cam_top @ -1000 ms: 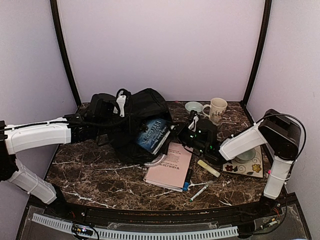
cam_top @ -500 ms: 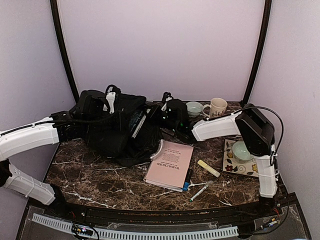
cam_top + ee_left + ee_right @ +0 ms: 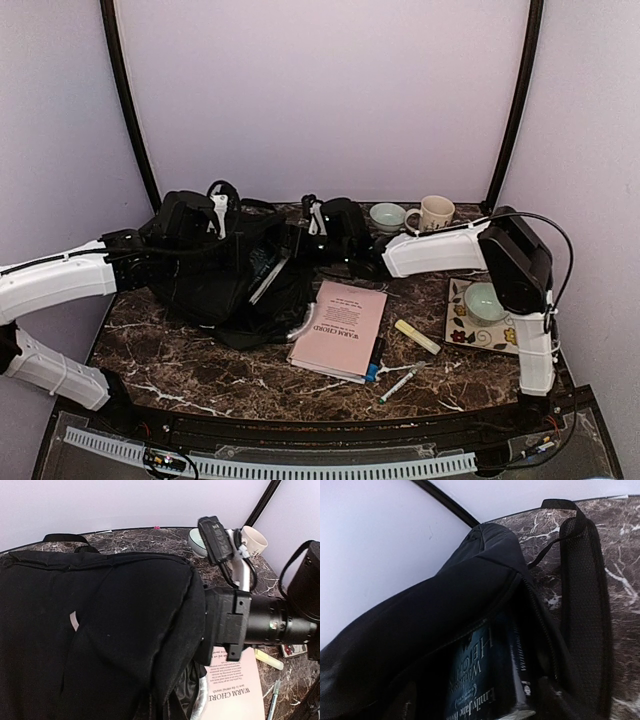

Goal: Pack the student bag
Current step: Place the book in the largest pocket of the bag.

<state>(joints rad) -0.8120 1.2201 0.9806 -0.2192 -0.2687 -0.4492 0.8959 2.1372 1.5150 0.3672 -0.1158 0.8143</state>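
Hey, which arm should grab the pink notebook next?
Probably right. The right claw sits open at the mouth of the student bag, close to the pink notebook; the left claw is shut on the bag, propping it up.

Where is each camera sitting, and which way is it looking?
Top: above and behind the arm bases, facing down at the table; left arm and right arm show.
Left wrist: on the left arm, facing across the student bag toward the mug; right arm shows, own fingertips do too.
Right wrist: at the bag's mouth, facing in at a dark book; no robot part clearly shows.
Shared: top and left wrist both see bag, mug, pink booklet.
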